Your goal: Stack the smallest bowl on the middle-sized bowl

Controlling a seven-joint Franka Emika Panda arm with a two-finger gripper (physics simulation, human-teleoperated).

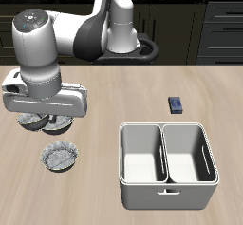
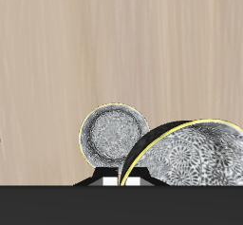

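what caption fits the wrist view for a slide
Gripper holding one of two fluted grey bowls, the smallest bowl beside a wider one.

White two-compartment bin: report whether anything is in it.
Empty. In the exterior view both compartments of the white bin show only bare pale floors; no bowl or other object lies inside.

A tiny grey fluted metal bowl (image 2: 113, 134) is held in the gripper just beside a darker wide grey fluted bowl (image 2: 190, 158); whether they touch cannot be told. Of the two, only the wide one lies on the wooden table. A paler wide grey fluted bowl (image 1: 60, 157) stands apart from them, nearer the table's front edge. Well across the table is a white two-compartment bin (image 1: 166, 186), and behind it, farther back, a small blue block (image 1: 177, 104)
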